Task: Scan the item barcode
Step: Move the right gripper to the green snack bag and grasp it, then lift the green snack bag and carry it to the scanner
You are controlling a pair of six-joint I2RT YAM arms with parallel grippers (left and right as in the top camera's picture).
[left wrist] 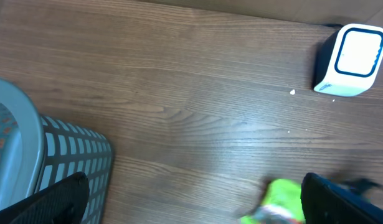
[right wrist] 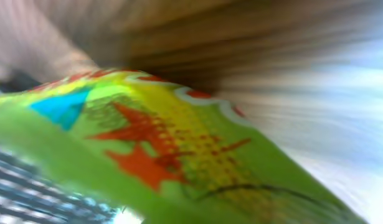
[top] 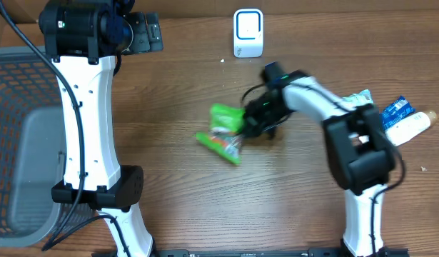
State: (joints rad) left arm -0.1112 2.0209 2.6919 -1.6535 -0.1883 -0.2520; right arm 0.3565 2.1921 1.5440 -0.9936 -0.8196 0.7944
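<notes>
place: likely mock shop checkout | cues: scanner [top: 248, 32], basket [top: 5, 78], wooden table [top: 176, 78]

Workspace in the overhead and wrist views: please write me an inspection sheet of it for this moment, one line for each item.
Surface: wooden table; one white speck near the scanner.
Job's things: green snack bag mid-table; white scanner at the far edge, apart from the bag.
Clutter: blue packet and white tube at the table's right side.
Grippers: left gripper open, holding nothing; right gripper shut on the green snack bag's right end. The right wrist view is blurred.
Cables: black cable along the left arm.
Surroundings: grey mesh basket at the left.
</notes>
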